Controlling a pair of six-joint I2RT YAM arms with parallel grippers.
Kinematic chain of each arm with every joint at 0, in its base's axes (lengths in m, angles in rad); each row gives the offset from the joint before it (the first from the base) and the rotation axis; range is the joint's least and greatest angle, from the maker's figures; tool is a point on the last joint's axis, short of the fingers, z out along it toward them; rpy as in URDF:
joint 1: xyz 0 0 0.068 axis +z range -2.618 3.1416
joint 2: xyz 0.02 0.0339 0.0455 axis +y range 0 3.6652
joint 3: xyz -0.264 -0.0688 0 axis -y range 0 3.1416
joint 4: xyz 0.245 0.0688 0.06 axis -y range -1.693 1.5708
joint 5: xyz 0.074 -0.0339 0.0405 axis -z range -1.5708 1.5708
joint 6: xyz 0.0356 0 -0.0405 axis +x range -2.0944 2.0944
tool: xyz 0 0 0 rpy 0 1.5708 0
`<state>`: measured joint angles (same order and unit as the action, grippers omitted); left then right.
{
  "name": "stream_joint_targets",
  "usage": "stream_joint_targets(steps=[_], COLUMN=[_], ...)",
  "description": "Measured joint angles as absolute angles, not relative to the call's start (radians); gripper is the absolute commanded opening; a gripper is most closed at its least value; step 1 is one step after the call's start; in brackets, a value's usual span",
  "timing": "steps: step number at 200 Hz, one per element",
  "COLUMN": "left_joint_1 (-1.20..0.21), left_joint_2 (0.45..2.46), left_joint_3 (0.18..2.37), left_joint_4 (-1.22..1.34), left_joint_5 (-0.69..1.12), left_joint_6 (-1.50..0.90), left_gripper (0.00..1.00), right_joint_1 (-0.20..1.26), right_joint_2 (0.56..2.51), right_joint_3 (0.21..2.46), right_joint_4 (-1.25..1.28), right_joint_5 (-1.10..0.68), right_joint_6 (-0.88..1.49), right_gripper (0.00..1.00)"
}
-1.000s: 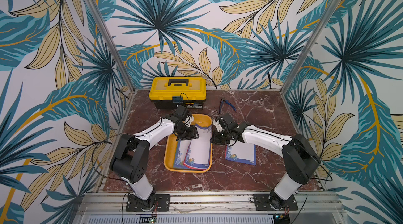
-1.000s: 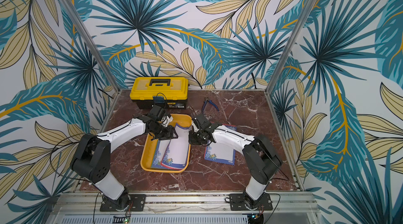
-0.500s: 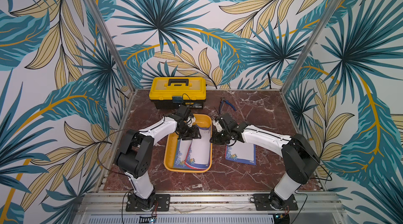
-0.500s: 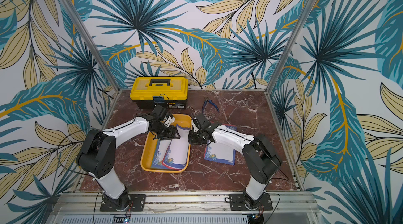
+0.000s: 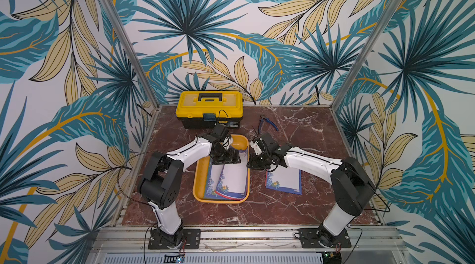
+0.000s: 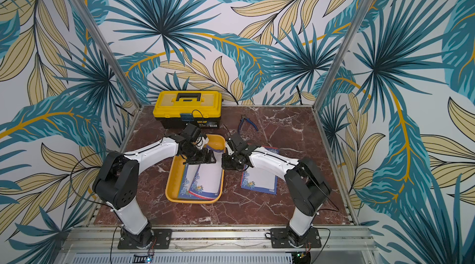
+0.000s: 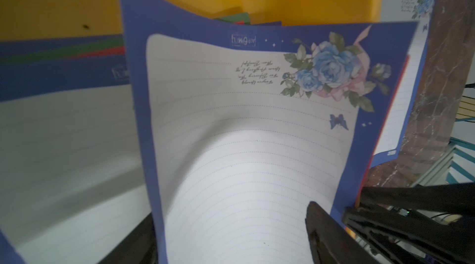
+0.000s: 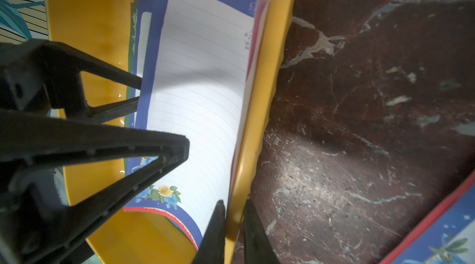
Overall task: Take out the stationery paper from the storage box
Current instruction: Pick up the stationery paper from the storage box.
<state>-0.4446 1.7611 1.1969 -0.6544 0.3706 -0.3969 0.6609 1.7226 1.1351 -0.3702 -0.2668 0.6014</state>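
Observation:
The orange-yellow storage box lies mid-table with stationery paper stacked in it. My left gripper hovers over the box's far end, open. In the left wrist view the top blue floral sheet bows up between the wide-spread jaws of that gripper. My right gripper is shut on the box's right rim, one finger inside and one outside. Another blue-bordered sheet lies flat on the table, right of the box.
A yellow-lidded black toolbox stands at the back, just behind the left wrist. Blue-handled pliers lie behind the right gripper. Red marble table stretches to the right and in front of the box; metal posts mark the back corners.
The left gripper's jaws have spread wider over the box's far end. The right gripper stays clamped on the rim and has not moved.

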Motion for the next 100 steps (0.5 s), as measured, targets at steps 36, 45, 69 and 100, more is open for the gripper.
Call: stream_joint_targets(steps=[36, 45, 69, 100], left_joint_1=[-0.444, -0.444, -0.444, -0.444], left_joint_2=[1.738, 1.737, 1.737, 1.737], left_joint_3=[1.196, 1.195, 1.184, 1.176], left_joint_4=[-0.654, -0.654, -0.654, -0.655], left_joint_5=[0.303, 0.289, 0.257, 0.236], left_joint_6=[-0.396, -0.397, -0.398, -0.397], left_gripper=[0.86, 0.87, 0.91, 0.93], right_joint_1=[0.661, 0.661, 0.661, 0.661], right_joint_2=[1.723, 1.723, 1.723, 1.723], right_joint_3=[1.135, 1.135, 1.135, 1.135], right_joint_4=[-0.37, -0.37, -0.37, -0.369], right_joint_5=[-0.267, -0.267, -0.267, -0.267], right_joint_6=[0.601, 0.601, 0.601, 0.601], right_gripper=[0.14, 0.14, 0.15, 0.14])
